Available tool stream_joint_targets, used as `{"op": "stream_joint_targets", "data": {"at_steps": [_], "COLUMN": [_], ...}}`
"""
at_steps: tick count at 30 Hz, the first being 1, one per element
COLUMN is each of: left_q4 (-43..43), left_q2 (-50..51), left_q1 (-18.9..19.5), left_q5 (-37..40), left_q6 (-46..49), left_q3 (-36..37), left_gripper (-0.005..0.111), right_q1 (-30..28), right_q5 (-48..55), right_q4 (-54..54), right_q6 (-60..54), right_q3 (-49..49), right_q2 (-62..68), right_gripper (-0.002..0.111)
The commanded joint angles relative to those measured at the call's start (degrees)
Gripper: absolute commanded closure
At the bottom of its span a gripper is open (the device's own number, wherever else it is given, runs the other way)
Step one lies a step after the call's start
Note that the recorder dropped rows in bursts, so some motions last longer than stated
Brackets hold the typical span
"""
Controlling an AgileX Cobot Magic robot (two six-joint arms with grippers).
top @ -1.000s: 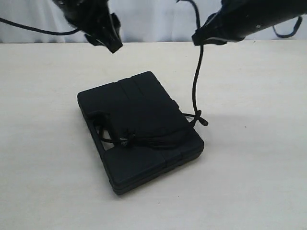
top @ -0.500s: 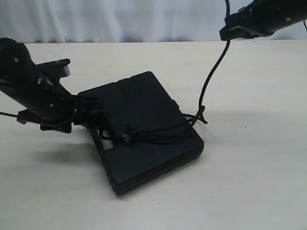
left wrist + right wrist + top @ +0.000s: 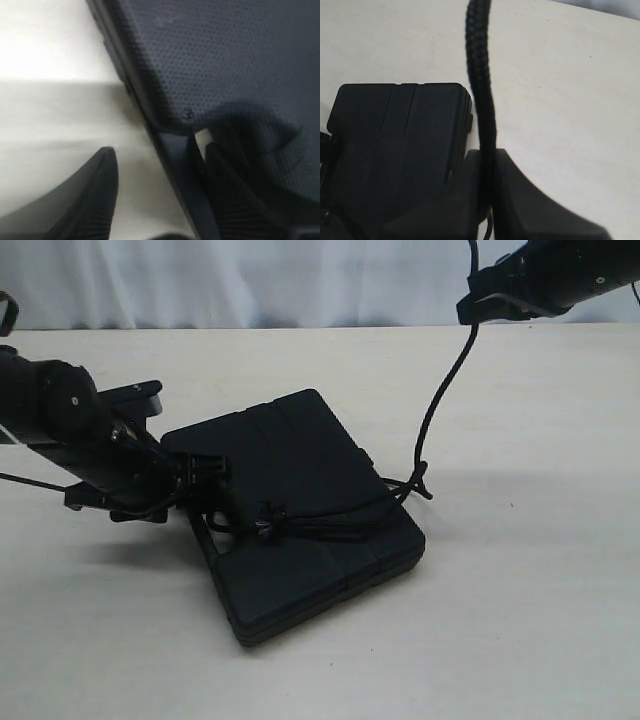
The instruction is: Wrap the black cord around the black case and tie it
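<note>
Pale counter [image 3: 520, 620]: black case [image 3: 300, 455] is straddled at one edge by wide-spread left tool [image 3: 160, 165]; black cord [image 3: 432, 415] is pinched by right tool [image 3: 478, 308] (held aloft).

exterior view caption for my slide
Right gripper holds the black cord above the black case; open left gripper straddles its edge.

black case [image 3: 225, 60]: matt black plastic, finely dimpled grain, faint sheen on flat panels | black cord [image 3: 480, 85]: matt braided fibre, rough weave | surface [image 3: 520, 620]: smooth, matt, pale | left end effector [image 3: 159, 152] fingers [image 3: 92, 200]: matt black, fine-grained, plastic-like
</note>
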Motion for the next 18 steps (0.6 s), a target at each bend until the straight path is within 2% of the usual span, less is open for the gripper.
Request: {"op": "stream_joint_targets", "data": {"at_steps": [1,6,8,9,10,13,16,18], "left_q4": [-1.36,-1.36,-1.46,-1.46,-1.27,-1.27,-1.17,-1.15], "left_q2": [2.29,3.38,3.38,3.07,1.84,-1.83,-5.98,-6.45], "left_q1": [-2.28,-3.32,-1.87,-0.74,0.69,3.33,6.98,9.12], "left_q5": [-2.52,-8.47,-8.37,-7.61,-6.76,-5.60,-2.93,-0.88], "left_q6": [-0.06,-0.32,-1.66,-1.67,-1.51,-0.46,1.46,3.15], "left_q3": [0.17,0.17,0.05,0.05,0.05,0.05,0.05,0.05], "left_gripper": [0.057,0.058,0.081,0.100,0.107,0.107,0.107,0.107], "right_q1": [-0.26,-0.26,-0.48,-1.46,-3.18,-9.52,-19.45,-25.05], "right_q5": [0.24,0.64,0.86,1.25,2.25,3.48,4.76,3.53], "right_q4": [0.29,0.29,0.29,0.29,0.29,1.26,8.54,9.69], "right_q6": [0.05,1.26,2.17,2.17,1.95,1.78,-0.51,-1.75], "right_q3": [-0.13,-0.13,-0.13,-0.24,-0.24,-0.24,0.00,2.06], "right_q2": [-0.19,-0.19,-0.19,-0.44,-1.04,-2.39,-2.75,-2.75], "right_gripper": [0.104,0.104,0.104,0.104,0.104,0.104,0.104,0.104]}}
